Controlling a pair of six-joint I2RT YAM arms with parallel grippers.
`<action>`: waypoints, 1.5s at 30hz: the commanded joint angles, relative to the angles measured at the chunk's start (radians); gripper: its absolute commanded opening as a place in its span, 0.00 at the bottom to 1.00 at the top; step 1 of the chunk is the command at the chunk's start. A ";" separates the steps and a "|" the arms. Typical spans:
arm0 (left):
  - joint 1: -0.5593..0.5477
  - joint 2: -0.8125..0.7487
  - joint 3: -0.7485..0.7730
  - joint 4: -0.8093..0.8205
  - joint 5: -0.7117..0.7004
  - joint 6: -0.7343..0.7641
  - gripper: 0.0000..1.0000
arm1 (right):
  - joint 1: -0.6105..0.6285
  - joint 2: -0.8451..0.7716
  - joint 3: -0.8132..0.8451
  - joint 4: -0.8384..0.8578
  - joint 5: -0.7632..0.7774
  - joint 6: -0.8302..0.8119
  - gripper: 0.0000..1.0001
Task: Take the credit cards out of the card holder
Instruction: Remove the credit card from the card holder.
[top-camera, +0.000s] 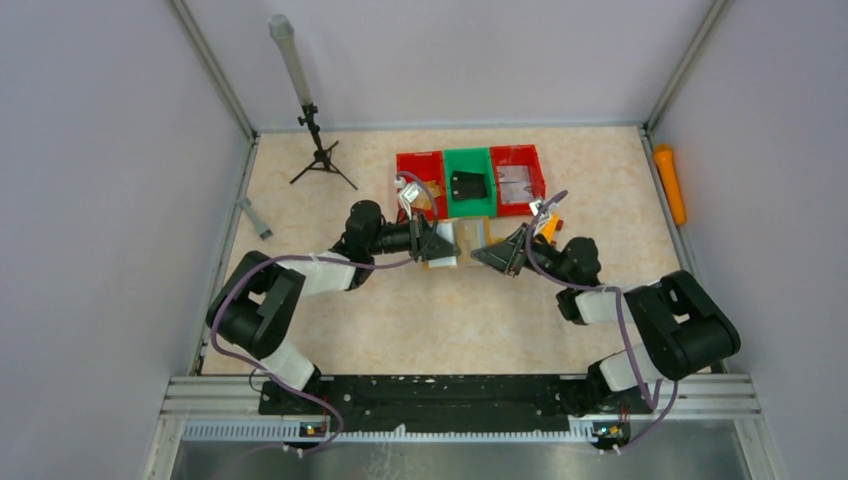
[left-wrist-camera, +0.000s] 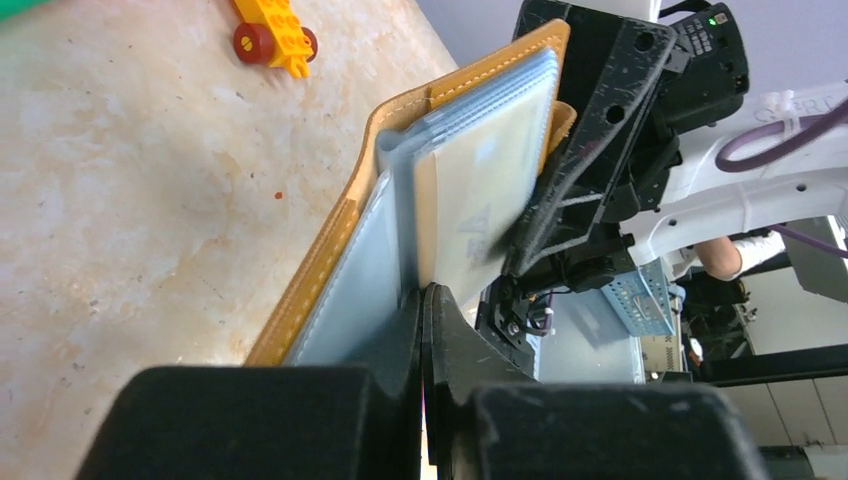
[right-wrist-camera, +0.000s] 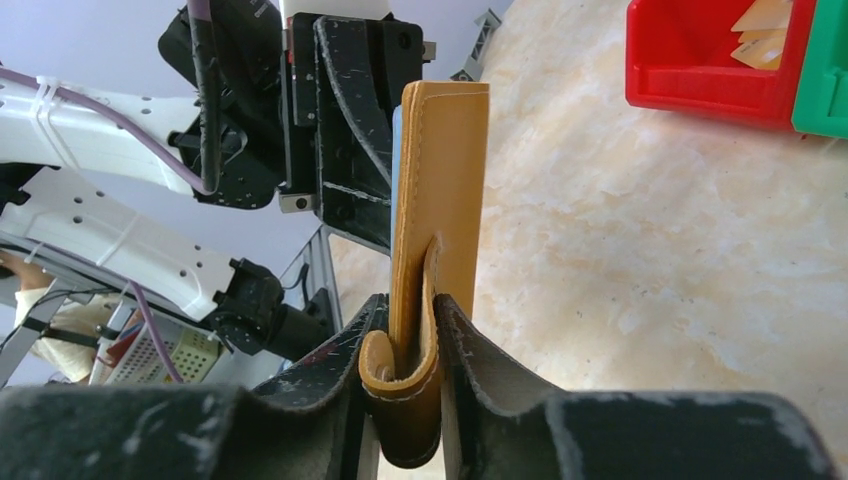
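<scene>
- Right gripper (right-wrist-camera: 410, 325) clamps the card holder's (right-wrist-camera: 440, 200) soft leather flap.
- Left gripper (left-wrist-camera: 422, 300) is pinched together at the sleeves (left-wrist-camera: 400, 200).
- Credit cards (left-wrist-camera: 490, 190) seem thin, slick; grip exposed edges.

Far centre of the table (top-camera: 450, 310), a row – left red bin (top-camera: 420, 156), green bin (top-camera: 468, 152) holding a black object (top-camera: 468, 185), right red bin (top-camera: 515, 150); tripod (top-camera: 318, 150) far left – orange cylinder (top-camera: 670, 183) far right.

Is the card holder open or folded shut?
Open: the card holder cover stands away from its clear sleeves; left gripper pinches their edge, right gripper the cover.
</scene>
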 joint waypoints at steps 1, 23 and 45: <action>-0.008 -0.034 0.030 -0.059 -0.043 0.063 0.00 | 0.032 -0.045 0.024 0.058 -0.039 -0.023 0.26; 0.027 -0.038 0.000 -0.007 -0.034 0.022 0.23 | 0.031 -0.091 0.034 -0.125 0.044 -0.104 0.00; 0.036 0.024 -0.058 0.505 0.102 -0.256 0.06 | 0.024 -0.019 0.033 -0.022 0.010 -0.026 0.00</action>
